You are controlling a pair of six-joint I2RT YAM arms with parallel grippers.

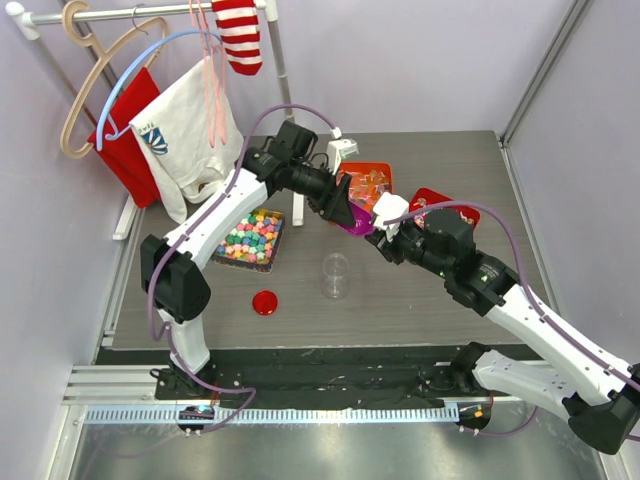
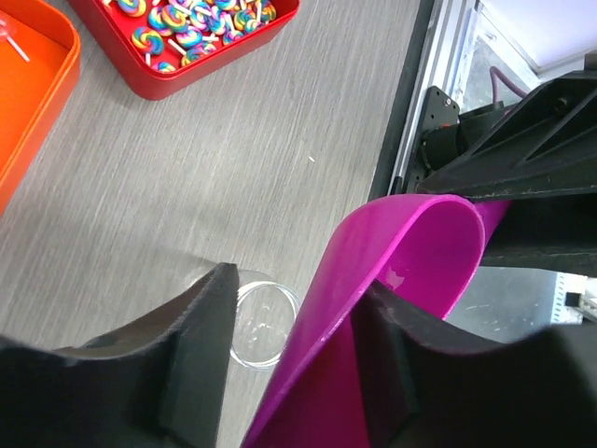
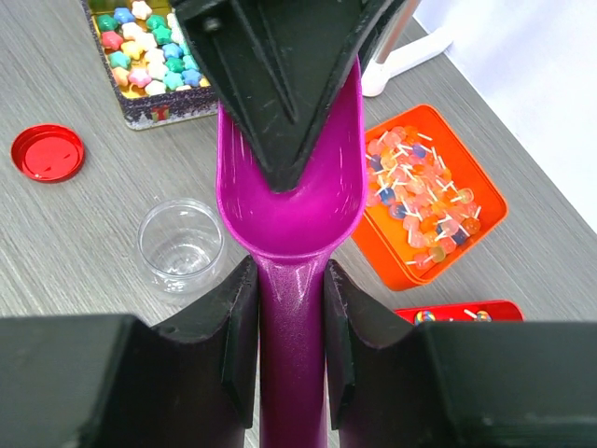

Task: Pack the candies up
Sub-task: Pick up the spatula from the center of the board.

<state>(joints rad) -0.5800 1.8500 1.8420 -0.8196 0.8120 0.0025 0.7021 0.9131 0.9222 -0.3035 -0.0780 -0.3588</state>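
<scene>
The candies (image 1: 252,240), small pastel sweets in mixed colours, fill a dark square tin at the table's left; they also show in the right wrist view (image 3: 140,47). My right gripper (image 1: 385,235) (image 3: 287,271) is shut on the handle of an empty purple scoop (image 1: 355,220) (image 3: 289,205) held above the table. My left gripper (image 1: 340,208) (image 2: 298,285) is open at the scoop's bowl (image 2: 410,252): the bowl's wall lies against one finger, with a gap to the other. A clear empty jar (image 1: 336,275) (image 3: 180,245) (image 2: 261,322) stands below.
A red lid (image 1: 265,302) (image 3: 47,152) lies left of the jar. An orange tin (image 1: 368,185) (image 3: 429,201) and a red tin (image 1: 440,205) (image 2: 187,37) of wrapped sweets sit at the back right. Clothes hang on a rack (image 1: 180,110) at the back left.
</scene>
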